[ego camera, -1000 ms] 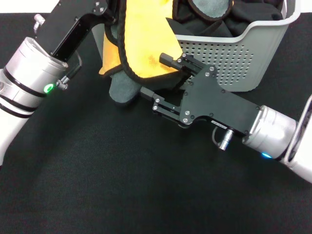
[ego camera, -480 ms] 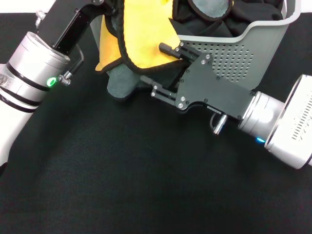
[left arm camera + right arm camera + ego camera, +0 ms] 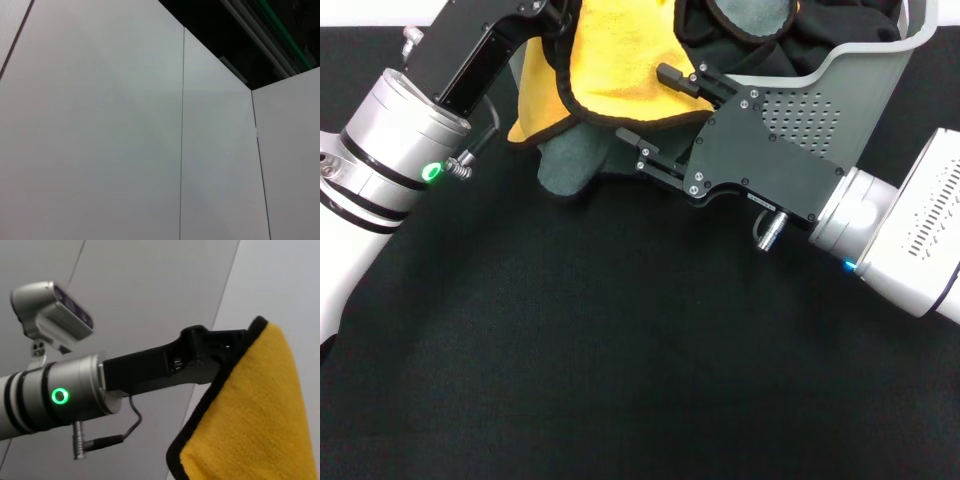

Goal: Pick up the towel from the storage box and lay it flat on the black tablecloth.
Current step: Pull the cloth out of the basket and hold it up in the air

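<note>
Your left gripper, up at the far edge of the head view, clenches the top of the large soft towel, yellow-orange on one face and grey-green on the other. The towel hangs just outside the light grey perforated plastic storage box, its lower grey-green fold touching the wide matte black tablecloth. Your right gripper sits beside the box with its jaws spread apart, the fingers bracketing the towel's lower edge without closing on it.
</note>
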